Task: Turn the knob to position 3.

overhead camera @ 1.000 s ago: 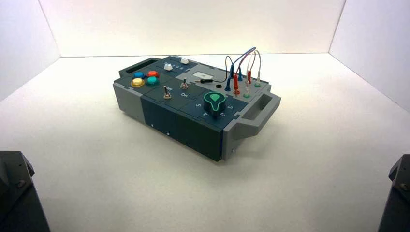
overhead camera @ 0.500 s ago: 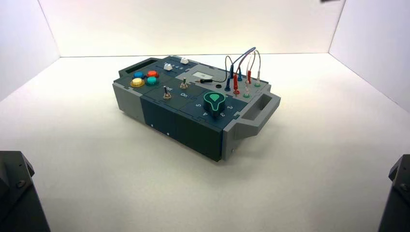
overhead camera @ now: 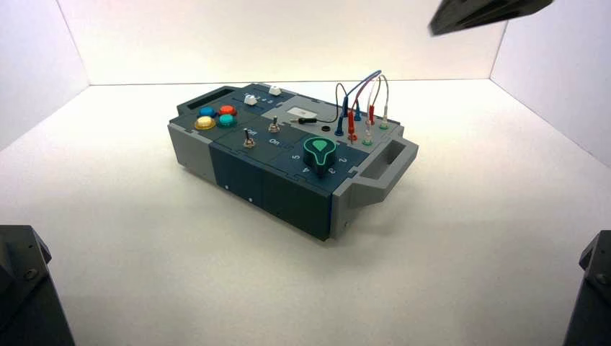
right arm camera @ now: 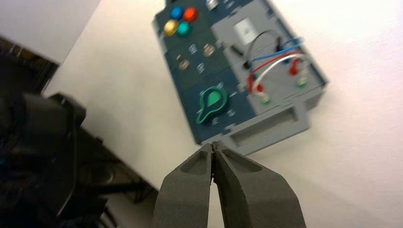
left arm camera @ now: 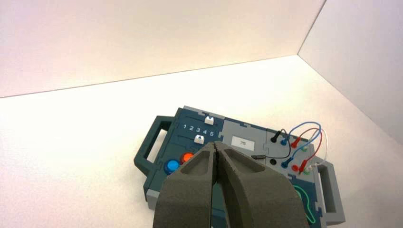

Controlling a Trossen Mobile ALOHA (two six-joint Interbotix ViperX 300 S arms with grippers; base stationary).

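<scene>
My left gripper [left arm camera: 215, 145]: parked, apart from the box [overhead camera: 245, 176], fingers together.
My right gripper [right arm camera: 214, 145]: in the air at the high view's upper right, fingertips together, nothing between them, touching nothing.
Knob [overhead camera: 320, 153]: black with green, on the box's near right part, beside the grey handle [overhead camera: 382, 173].
Knob's tip: toward the box's near corner, its long axis running far to near; numeral too unclear to tell.
Display [left arm camera: 243, 143]: reads 75.
Printed row [left arm camera: 198, 130]: 1 2 3 4 5, between two white sliders [left arm camera: 199, 139].
</scene>
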